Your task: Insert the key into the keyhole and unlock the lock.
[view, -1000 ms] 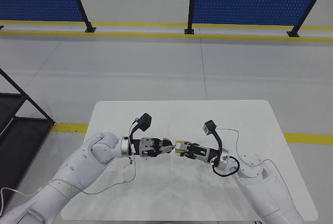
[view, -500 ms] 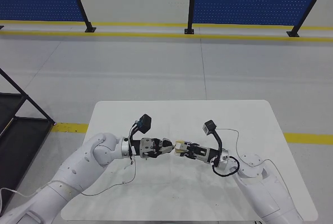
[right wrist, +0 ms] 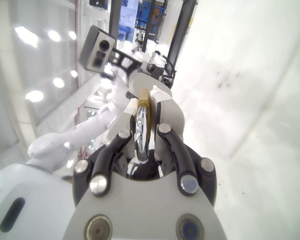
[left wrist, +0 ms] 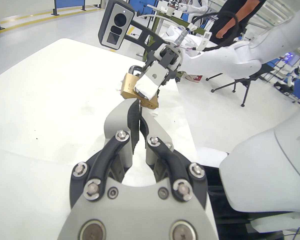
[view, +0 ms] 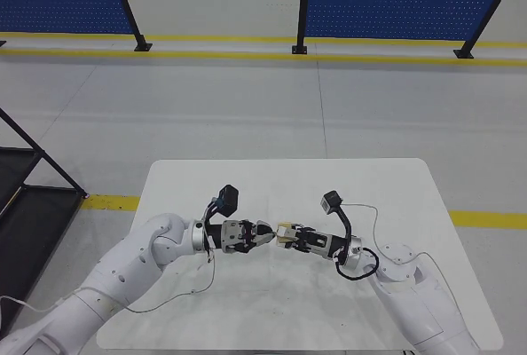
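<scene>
A brass padlock hangs in the air over the middle of the white table. My right gripper is shut on its body, and the silver shackle points back toward that wrist. In the top view the padlock sits at the tip of the right gripper. My left gripper is shut, its tips pressed against the padlock's bottom end. The key is hidden between its pads. The left gripper faces the right one head-on.
Both grippers are above the table's middle, with bare tabletop on every side. A cable trails from the left arm across the table's near part. A black rack stands on the floor beyond the table's left edge.
The left gripper has turned a little, its tips still at the padlock. The right arm has held still with the padlock.
</scene>
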Motion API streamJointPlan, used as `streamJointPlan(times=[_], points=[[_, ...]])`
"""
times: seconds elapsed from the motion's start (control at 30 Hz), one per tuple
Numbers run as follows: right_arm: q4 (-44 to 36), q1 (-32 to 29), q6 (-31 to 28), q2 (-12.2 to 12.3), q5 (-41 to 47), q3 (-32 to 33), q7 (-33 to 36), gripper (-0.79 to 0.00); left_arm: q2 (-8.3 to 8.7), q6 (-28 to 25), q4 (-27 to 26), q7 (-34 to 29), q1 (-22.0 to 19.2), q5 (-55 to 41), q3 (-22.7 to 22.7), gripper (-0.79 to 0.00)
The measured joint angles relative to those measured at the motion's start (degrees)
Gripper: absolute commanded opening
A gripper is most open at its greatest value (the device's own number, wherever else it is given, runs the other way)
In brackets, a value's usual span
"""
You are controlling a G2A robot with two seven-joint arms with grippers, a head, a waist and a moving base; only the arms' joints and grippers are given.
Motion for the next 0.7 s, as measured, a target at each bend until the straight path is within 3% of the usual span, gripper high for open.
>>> streamJointPlan(times=[0.7], points=[[0.00,0.00,0.00,0.00,0.00,0.00,0.00,-0.785,1.11,0.00,1.54,13.19,-2.13,9.45,3.93,-0.785]])
